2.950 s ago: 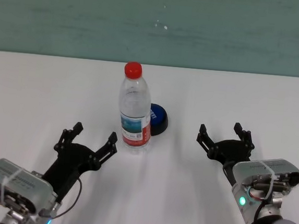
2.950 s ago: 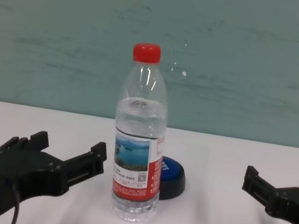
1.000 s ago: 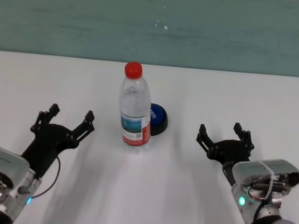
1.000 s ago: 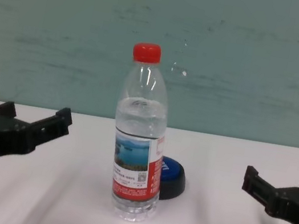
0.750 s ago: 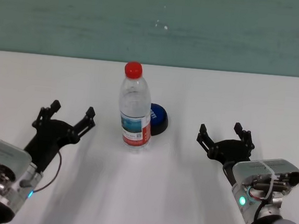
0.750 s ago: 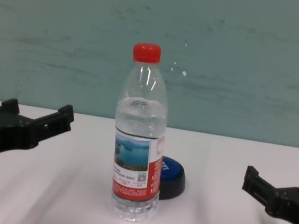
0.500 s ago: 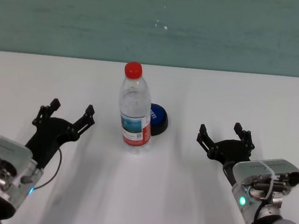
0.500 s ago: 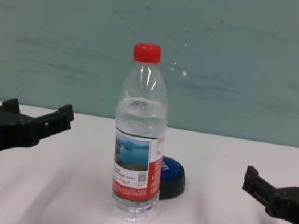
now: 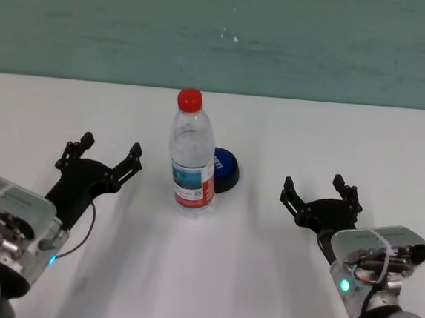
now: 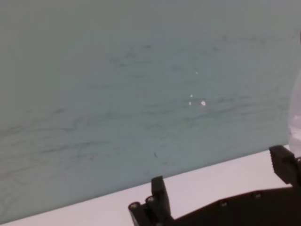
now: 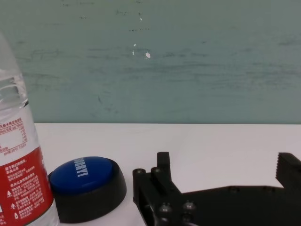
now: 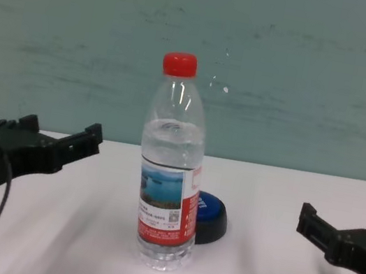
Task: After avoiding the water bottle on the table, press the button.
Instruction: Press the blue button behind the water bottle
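Note:
The water bottle (image 9: 192,157) (image 12: 170,177) stands upright at the middle of the white table (image 9: 312,130), clear with a red cap. The blue button (image 9: 226,168) (image 12: 213,213) (image 11: 84,176) sits just behind it and to its right, partly hidden by it. My left gripper (image 9: 110,148) (image 12: 62,131) (image 10: 218,181) hovers open to the left of the bottle, apart from it, fingers pointing to the far side. My right gripper (image 9: 313,186) (image 12: 342,220) (image 11: 225,165) hovers open to the right of the button, holding nothing.
A teal wall (image 9: 223,33) rises behind the table's far edge. The bottle's edge (image 10: 296,117) shows beside the left gripper in the left wrist view, and its labelled side (image 11: 19,169) stands next to the button in the right wrist view.
My left gripper has moved forward and slightly right, level with the bottle's left side, after drawing away from it earlier. The right arm, bottle and button have not moved.

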